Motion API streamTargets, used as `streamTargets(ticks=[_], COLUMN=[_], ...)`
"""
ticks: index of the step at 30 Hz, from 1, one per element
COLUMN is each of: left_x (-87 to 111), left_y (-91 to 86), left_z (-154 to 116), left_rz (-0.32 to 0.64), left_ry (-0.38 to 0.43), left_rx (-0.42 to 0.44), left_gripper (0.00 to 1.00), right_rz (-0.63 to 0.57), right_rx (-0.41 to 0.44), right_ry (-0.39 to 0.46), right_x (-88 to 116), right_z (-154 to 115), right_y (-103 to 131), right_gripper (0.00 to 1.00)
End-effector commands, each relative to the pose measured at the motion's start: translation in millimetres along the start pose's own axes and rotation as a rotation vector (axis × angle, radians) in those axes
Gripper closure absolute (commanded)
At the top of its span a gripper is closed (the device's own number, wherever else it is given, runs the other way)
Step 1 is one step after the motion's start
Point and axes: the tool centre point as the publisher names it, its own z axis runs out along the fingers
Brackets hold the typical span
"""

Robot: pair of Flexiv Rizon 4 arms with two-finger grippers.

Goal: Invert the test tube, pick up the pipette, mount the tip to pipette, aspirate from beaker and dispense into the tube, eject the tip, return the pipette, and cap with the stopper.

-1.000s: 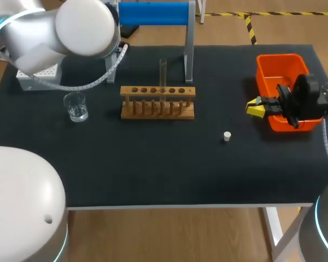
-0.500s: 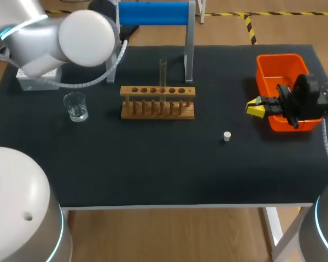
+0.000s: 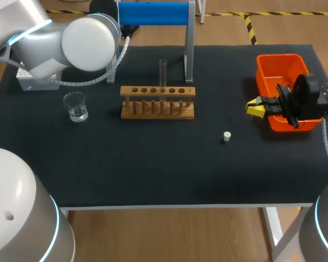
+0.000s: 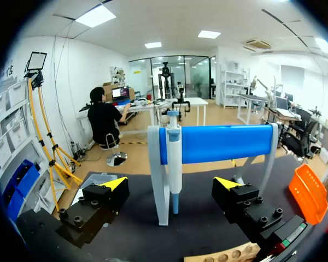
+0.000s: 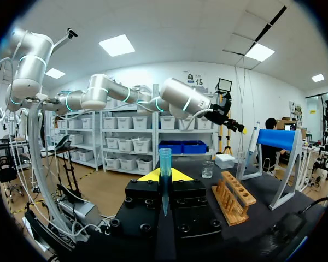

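The blue-and-white pipette hangs on the blue stand. My left gripper is open just short of it, one yellow tip on each side; in the head view my left arm hides that gripper. A clear test tube stands upright in the wooden rack. The glass beaker sits left of the rack and the white stopper lies to its right. My right gripper hovers beside the orange bin, shut on a teal pipette tip.
A white tip box sits at the back left corner, under my left arm. The stand's metal post rises just behind the rack. The orange bin takes up the back right of the black mat.
My left arm's elbow has swung a little to the right and lower in the head view. My right arm and the objects on the table have not moved.
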Motion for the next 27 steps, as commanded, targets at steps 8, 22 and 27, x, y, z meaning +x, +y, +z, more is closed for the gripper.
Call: streamTargets(ticks=[8,22,27], left_x=[5.0,5.0,5.0], left_y=[-1.2,-1.2,-1.2], left_z=[11.5,11.5,11.5], left_rz=[0.012,0.012,0.012], left_ry=[0.008,0.008,0.008], left_rx=[-0.004,-0.004,-0.004], left_gripper=[0.0,0.0,0.0], right_rz=[-0.001,-0.001,-0.001], right_rx=[0.001,0.001,0.001], right_ry=[0.001,0.001,0.001], right_x=[0.8,0.8,0.8], right_z=[-0.6,-0.6,-0.6], right_y=[-0.1,-0.1,-0.1], right_gripper=[1.0,1.0,1.0])
